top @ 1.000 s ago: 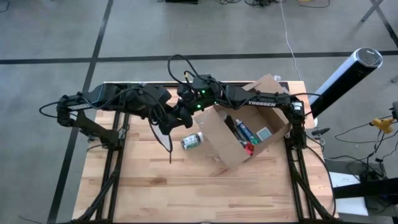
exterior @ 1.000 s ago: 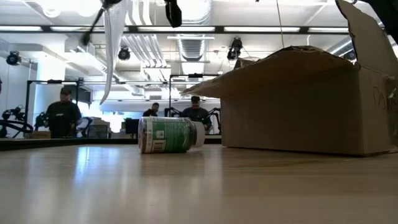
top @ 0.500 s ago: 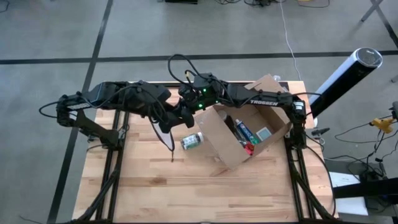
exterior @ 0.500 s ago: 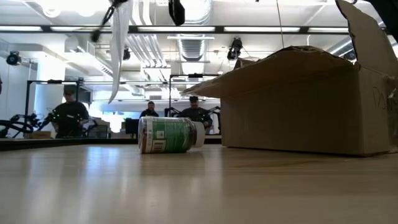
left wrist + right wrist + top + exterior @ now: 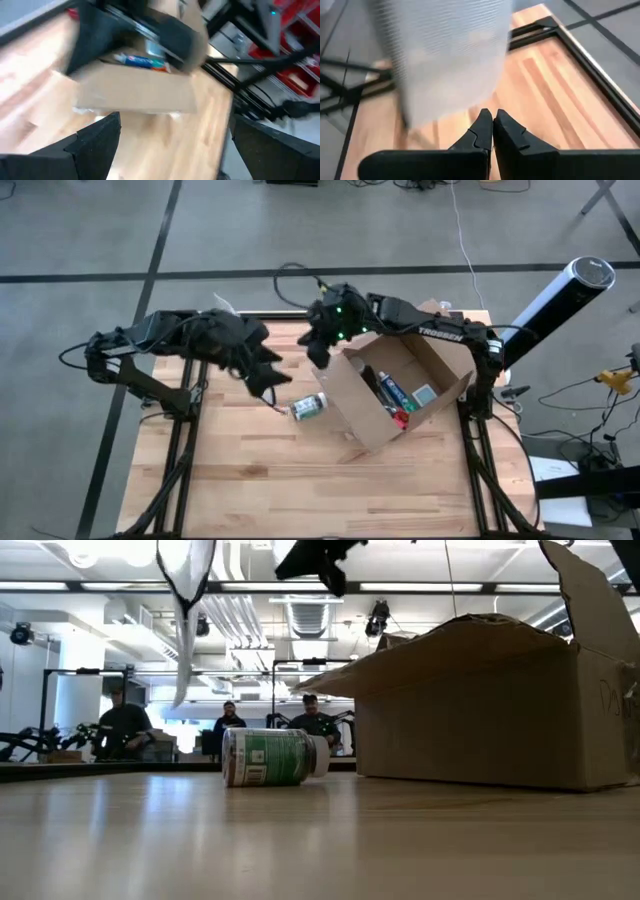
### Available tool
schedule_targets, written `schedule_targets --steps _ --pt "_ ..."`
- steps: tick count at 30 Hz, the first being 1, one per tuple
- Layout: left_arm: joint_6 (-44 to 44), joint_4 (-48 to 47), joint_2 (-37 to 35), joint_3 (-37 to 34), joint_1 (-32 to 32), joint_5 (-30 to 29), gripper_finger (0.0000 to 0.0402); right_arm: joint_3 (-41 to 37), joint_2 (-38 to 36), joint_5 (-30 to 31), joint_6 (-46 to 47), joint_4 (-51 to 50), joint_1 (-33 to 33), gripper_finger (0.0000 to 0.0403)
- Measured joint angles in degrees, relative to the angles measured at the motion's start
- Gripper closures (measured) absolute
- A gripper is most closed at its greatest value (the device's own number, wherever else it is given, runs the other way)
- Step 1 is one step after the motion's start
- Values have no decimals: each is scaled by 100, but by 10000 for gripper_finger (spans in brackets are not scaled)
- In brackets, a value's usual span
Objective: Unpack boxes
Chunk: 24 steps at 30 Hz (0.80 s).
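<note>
The brown cardboard box [image 5: 400, 395] stands open on the table's right half, with flaps up and several small items inside. A green-labelled bottle [image 5: 308, 407] lies on its side just left of it. A translucent pouch [image 5: 185, 620] hangs in the air below my left gripper [image 5: 265, 375]. In the left wrist view that gripper's fingers [image 5: 100, 137] stand wide apart with nothing between them. My right gripper [image 5: 318, 352] is shut and empty, high over the box's far left corner. It points at the pouch [image 5: 450, 55]. My left gripper: the pouch's upper end [image 5: 266, 387] sits right at it and the pouch hangs slack below, clear of the table. The wrist view shows no pouch between the open fingers. I cannot tell whether or how it touches the pouch.
Inside the box lie a toothpaste tube [image 5: 392, 390], a small grey pack [image 5: 425, 393] and a red item [image 5: 403, 416]. The box's raised flap [image 5: 590, 600] stands tall at the right. Bare wood [image 5: 300, 480] spreads across the table's near half. People are in the room beyond.
My right gripper has drawn away from my left gripper, going toward the table's right and far edge. It has tipped and stayed shut. The pouch has stayed hanging by my left gripper. It has turned about and now shows wider in the low view.
</note>
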Motion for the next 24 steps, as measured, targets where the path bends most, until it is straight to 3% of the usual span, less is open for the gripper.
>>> schedule_targets --steps 5,11,18,24 --pt "128 -1 -92 -7 -13 10 47 -279 -209 112 -23 -90 -21 402" --pt "215 -39 -78 -20 -5 -163 47 -966 -1148 211 125 698 21 402" --pt "375 -58 -79 -44 63 -257 47 -2892 -2641 349 1123 2154 206 403" --pt "458 -85 -80 -44 111 -269 47 -4391 -3253 600 1810 3410 775 403"
